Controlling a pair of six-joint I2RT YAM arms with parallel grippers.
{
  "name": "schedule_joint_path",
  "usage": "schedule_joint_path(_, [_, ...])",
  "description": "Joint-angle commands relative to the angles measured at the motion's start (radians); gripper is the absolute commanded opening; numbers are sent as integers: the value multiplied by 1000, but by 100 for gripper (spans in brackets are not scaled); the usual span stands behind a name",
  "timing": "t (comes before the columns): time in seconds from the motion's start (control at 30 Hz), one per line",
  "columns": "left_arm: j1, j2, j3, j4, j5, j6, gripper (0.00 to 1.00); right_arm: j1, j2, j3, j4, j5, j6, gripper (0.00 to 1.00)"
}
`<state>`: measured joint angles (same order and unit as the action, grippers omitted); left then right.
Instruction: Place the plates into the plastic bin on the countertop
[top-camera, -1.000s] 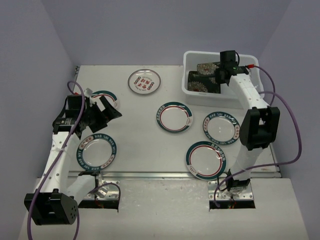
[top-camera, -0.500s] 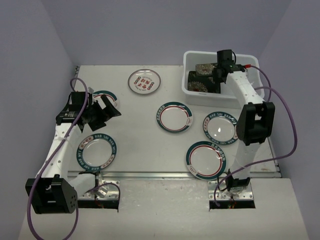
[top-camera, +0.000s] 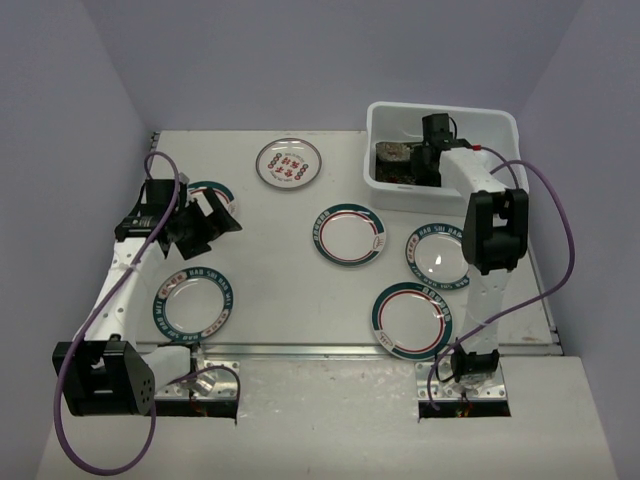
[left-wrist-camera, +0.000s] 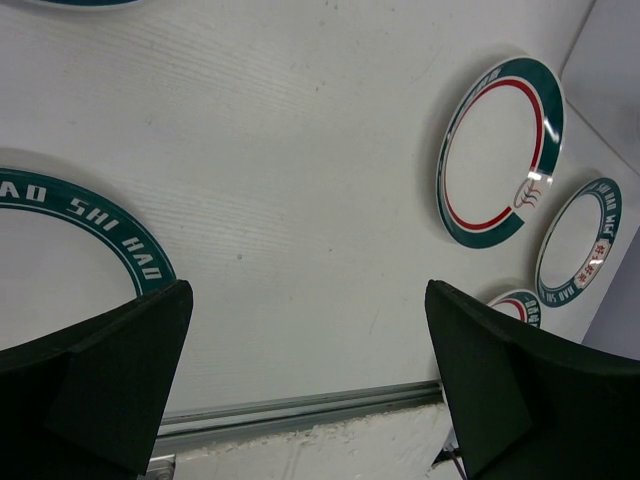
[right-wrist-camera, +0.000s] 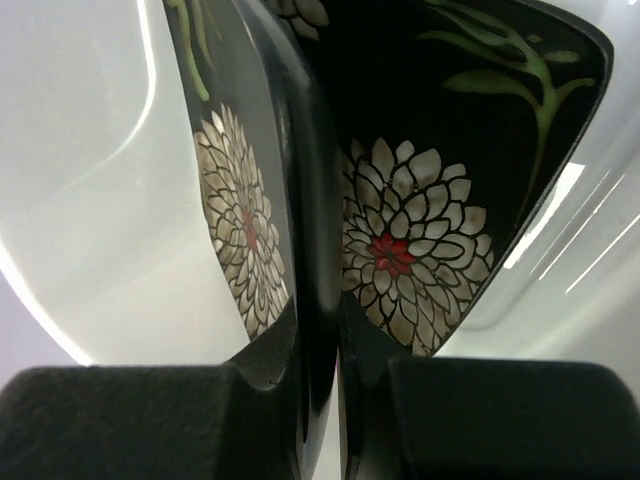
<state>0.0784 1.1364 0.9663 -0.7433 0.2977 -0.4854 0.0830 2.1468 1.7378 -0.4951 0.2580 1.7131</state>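
Several round white plates with teal rims lie on the countertop (top-camera: 290, 290), one of them near the middle (top-camera: 349, 234). A red-patterned plate (top-camera: 289, 163) lies at the back. The white plastic bin (top-camera: 442, 112) stands at the back right with black floral plates (top-camera: 395, 162) inside. My right gripper (top-camera: 420, 160) reaches down into the bin. In the right wrist view its pads (right-wrist-camera: 250, 385) sit on both sides of the rim of an upright black floral plate (right-wrist-camera: 245, 225), next to a second floral plate (right-wrist-camera: 410, 250). My left gripper (top-camera: 218, 232) hovers wide open above the table's left side, holding nothing (left-wrist-camera: 310, 350).
A metal rail (top-camera: 330, 350) runs along the near edge of the countertop, also seen in the left wrist view (left-wrist-camera: 300, 410). Grey walls close in the left, back and right sides. A purple cable (top-camera: 560, 250) loops off the right arm.
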Motion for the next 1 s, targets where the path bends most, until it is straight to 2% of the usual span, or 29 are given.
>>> schedule_joint_path(0.0, [5, -2, 55, 28, -13, 27, 100, 3, -38, 60, 73, 32, 39, 28])
schedule_joint_path(0.1, [6, -3, 53, 25, -15, 34, 100, 3, -33, 76, 37, 37, 20, 82])
schedule_joint_path(0.13, [6, -2, 50, 25, -16, 35, 100, 3, -34, 78, 26, 33, 15, 90])
schedule_joint_path(0.2, [6, -1, 43, 25, -19, 36, 100, 3, -37, 82, 2, 23, 10, 97])
schedule_joint_path(0.37, [6, 7, 32, 24, -27, 44, 100, -1, -19, 113, -72, -41, 8, 99])
schedule_joint_path(0.5, [6, 18, 38, 16, -24, 55, 100, -6, 32, 191, -201, -107, 13, 99])
schedule_joint_path(0.7, [6, 24, 49, 8, -8, 65, 100, -22, 49, 229, -274, -165, 56, 99])
schedule_joint_path(0.83, [5, 26, 54, 2, 1, 68, 100, -51, 139, 338, -342, -252, -1, 99])
schedule_joint_path(0.97, [6, 29, 57, -6, 10, 78, 100, -58, 173, 427, -406, -255, -46, 99])
